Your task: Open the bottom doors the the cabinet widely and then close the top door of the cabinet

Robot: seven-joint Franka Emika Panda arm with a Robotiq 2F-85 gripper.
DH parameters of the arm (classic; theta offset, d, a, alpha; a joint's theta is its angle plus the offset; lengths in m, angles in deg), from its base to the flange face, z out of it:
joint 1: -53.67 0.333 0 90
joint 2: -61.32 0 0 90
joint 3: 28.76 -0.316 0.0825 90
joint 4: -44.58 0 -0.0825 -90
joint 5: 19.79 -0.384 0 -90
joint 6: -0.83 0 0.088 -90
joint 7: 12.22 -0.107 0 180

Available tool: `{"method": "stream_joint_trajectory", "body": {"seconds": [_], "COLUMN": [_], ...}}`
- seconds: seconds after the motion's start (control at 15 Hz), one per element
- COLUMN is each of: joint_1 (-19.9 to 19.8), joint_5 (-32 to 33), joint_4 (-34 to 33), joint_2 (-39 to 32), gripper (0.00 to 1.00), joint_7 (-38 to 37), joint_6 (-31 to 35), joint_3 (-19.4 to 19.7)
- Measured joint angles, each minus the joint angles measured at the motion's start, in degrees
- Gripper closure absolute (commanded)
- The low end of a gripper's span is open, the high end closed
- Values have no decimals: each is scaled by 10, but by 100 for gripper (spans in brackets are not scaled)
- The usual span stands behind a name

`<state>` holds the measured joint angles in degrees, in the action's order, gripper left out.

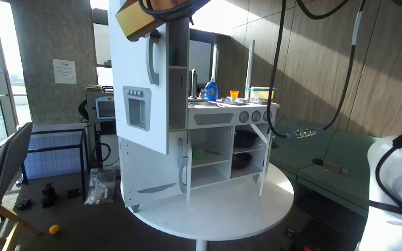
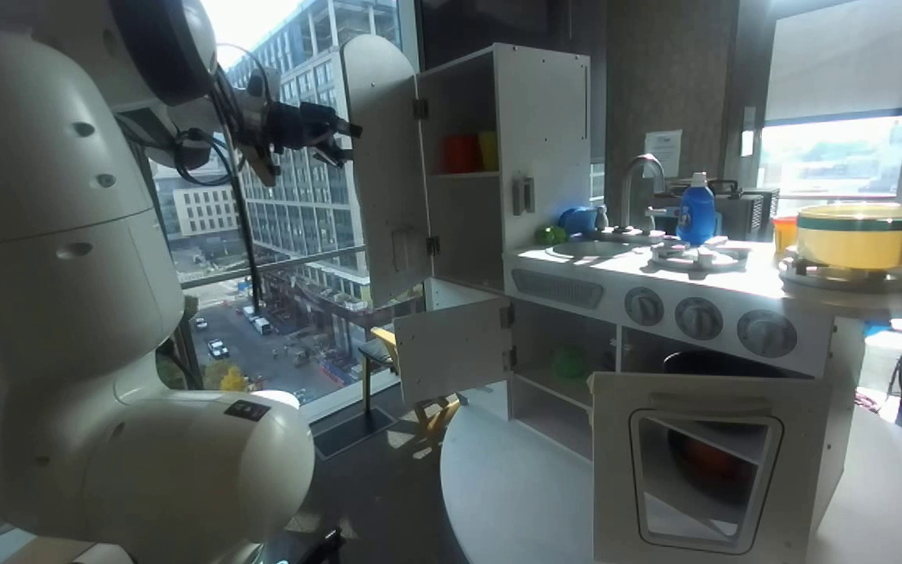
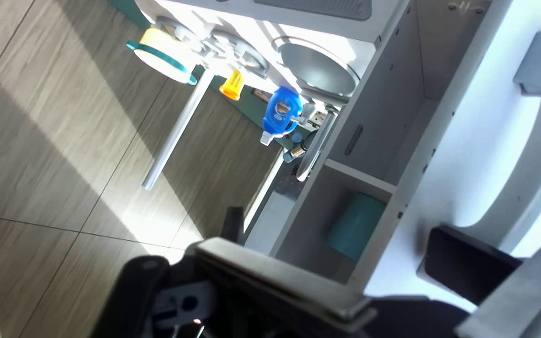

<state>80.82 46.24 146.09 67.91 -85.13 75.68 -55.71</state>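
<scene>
The white cabinet [image 1: 209, 118] shows in all views. Its top door [image 1: 131, 69] is swung open, its inner face showing in an exterior view [image 2: 388, 180]. Its grey handle [image 1: 151, 59] also shows in the wrist view [image 3: 533, 155]. Both bottom doors stand open: the plain one [image 2: 455, 352] and the oven-window one [image 2: 615, 470]. My gripper [image 2: 349, 142] is open at the top door's free edge. In the wrist view, the gripper [image 3: 343, 245] has one dark finger by the handle's upper end on the outer face; contact cannot be told. The other finger is apart, beyond the door edge.
The cabinet stands on a round white table [image 1: 204, 223]. A blue bottle [image 1: 211, 90], an orange cup [image 1: 234, 94] and a yellow pot [image 2: 870, 239] are on the counter. Black cables [image 1: 277, 69] hang from the arm. A green bench [image 1: 330, 157] is beside the table.
</scene>
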Motion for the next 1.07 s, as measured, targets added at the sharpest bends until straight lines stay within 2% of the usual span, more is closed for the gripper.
{"method": "stream_joint_trajectory", "body": {"seconds": [0.6,0.8,1.07], "joint_1": [-32,-37,-37], "joint_5": [-1,-29,-34], "joint_4": [89,92,92], "joint_2": [50,64,66], "gripper": [0,0,0], "joint_7": [-95,-121,-124], "joint_6": [47,73,72], "joint_3": [27,40,35]}}
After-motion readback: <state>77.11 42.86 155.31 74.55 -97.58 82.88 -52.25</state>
